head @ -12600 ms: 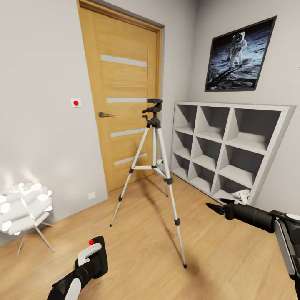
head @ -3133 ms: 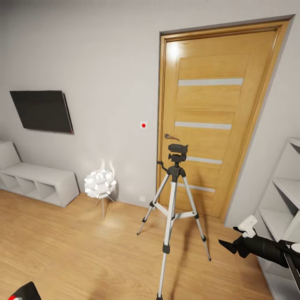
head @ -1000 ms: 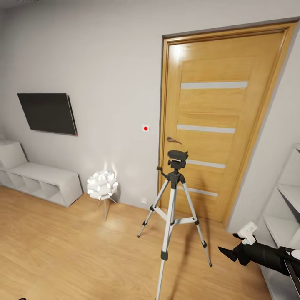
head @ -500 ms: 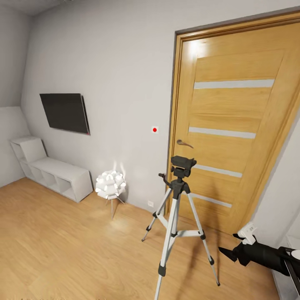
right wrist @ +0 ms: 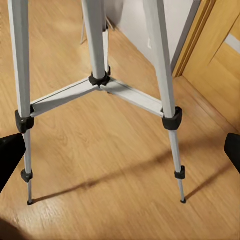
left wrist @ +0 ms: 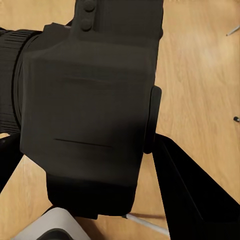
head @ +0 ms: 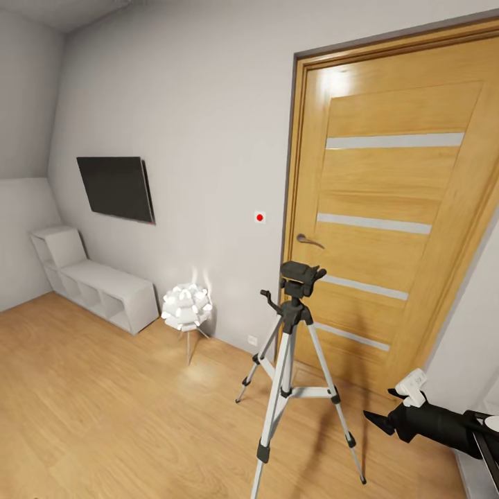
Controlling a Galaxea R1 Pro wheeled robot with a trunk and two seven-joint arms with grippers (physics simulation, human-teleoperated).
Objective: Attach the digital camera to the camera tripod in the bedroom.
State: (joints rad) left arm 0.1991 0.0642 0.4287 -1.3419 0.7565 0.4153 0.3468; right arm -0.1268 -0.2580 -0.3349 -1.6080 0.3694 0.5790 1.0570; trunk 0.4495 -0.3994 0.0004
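Head view places the camera tripod (head: 293,360) upright on the wood plank floor (head: 104,402), standing in front of the oak door (head: 388,229), with its black head at the height of the door's lower frosted strips. You see a white wall plate with a red dot (head: 260,217) on the grey wall just beside the door frame, a wall TV (head: 116,187) farther along that wall, a low white shelf unit (head: 97,291) beneath the TV, and a white ball lamp (head: 186,308) on thin legs between the shelf unit and the tripod. Your right gripper (head: 380,421) hovers above the floor near the tripod's legs, apart from them; its fingers stand spread at the edges of the right wrist view, with the tripod's silver legs and centre brace between them but well beyond. Left wrist view shows the digital camera (left wrist: 90,110) clamped between the black fingers of your left gripper (left wrist: 85,170), lens pointing sideways, over bare wood floor. The camera is not yet on the tripod head.
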